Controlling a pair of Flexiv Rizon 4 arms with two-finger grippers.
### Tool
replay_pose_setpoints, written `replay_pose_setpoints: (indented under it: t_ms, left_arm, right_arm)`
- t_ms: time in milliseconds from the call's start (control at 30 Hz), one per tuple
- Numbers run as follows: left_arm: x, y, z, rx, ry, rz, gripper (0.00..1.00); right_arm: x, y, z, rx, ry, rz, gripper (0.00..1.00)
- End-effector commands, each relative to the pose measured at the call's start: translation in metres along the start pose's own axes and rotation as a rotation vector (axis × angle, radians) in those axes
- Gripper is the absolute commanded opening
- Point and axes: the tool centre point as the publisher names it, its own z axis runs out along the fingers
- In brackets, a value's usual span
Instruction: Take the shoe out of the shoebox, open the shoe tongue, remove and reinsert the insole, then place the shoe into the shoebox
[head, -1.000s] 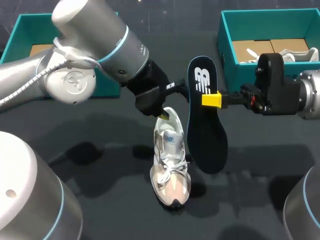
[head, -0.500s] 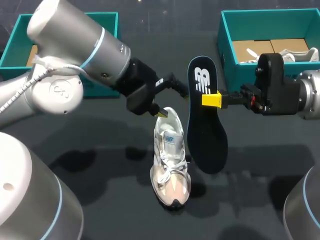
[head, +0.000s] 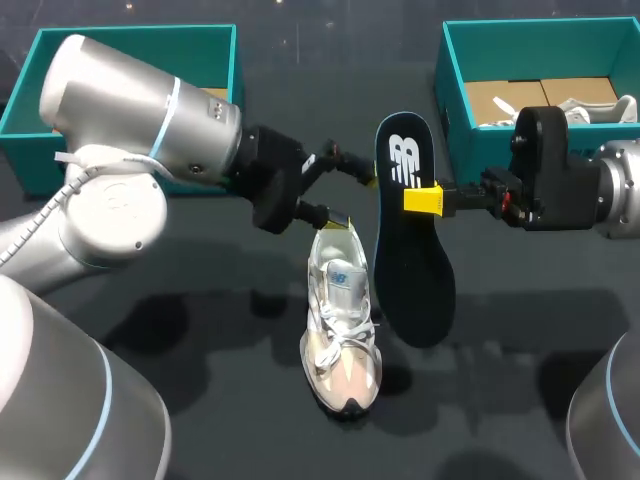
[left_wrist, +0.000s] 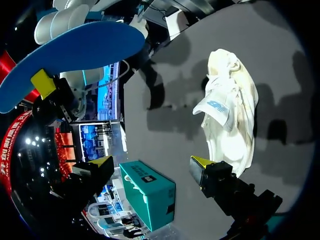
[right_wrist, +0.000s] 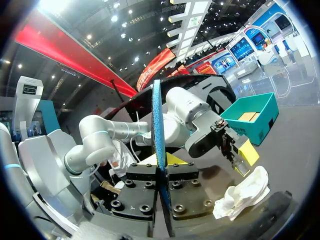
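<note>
Right claw (head: 423, 199) (right_wrist: 159, 160): fingers closed flat on the insole (head: 410, 260) (right_wrist: 157, 115), one pad per face, gripping the side edge near the logo end; the insole is up off the table (head: 200, 300), dark face with the logo turned toward my head, its long end running out past my fingers; seen from the right wrist it sits edge-on between the two tips.

Left claw (head: 340, 195) (left_wrist: 151, 165): fingers spread wide, nothing between them; one yellow tip is just beside the heel end of the shoe (head: 340, 330) (left_wrist: 227, 115), can't tell whether it touches; the other tip is near the insole's logo end, apart from it.

Shoe: standing on its sole on the table, below and ahead of the left claw, just beside the held insole on the left claw's side; tongue raised; laces done up; toe end pointing away from both claws; in the right wrist view it lies ahead of my fingers, under the left claw (right_wrist: 242, 155).

Shoeboxes: teal, open; one (head: 215, 45) behind the left arm; the other (head: 455, 90) behind the right claw, with a second white shoe (head: 600, 108) in it.
</note>
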Motion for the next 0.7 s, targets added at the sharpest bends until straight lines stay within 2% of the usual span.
replay_pose_setpoints:
  t_ms: [33, 700]
  left_arm:
    - [0.000, -0.004, -0.001, -0.012, -0.083, 0.006, 1.00]
    - [-0.027, 0.001, -0.027, -0.052, -0.327, 0.020, 1.00]
  right_arm:
    - [0.001, -0.001, 0.001, -0.001, -0.004, 0.001, 0.00]
    - [0.001, -0.001, 0.001, -0.001, -0.004, 0.001, 0.00]
